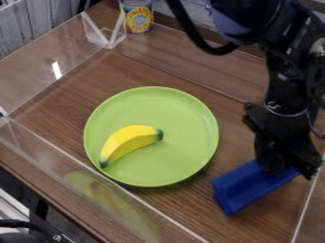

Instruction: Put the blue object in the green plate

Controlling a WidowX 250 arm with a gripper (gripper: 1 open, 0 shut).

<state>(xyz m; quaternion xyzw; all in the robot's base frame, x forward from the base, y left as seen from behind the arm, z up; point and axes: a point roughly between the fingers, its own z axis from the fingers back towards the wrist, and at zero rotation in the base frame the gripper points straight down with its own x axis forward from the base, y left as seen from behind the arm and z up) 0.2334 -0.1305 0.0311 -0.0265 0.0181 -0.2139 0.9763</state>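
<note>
Lying deep blue, elongated: blue object (258,185)

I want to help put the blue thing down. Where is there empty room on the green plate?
The green plate is bare along its right half, the side nearest the blue object. The banana takes the lower left. The upper part near the far rim is free too.

Wooden table (140,71): green plate (191,119), blue object (254,185), can (137,16).
</note>
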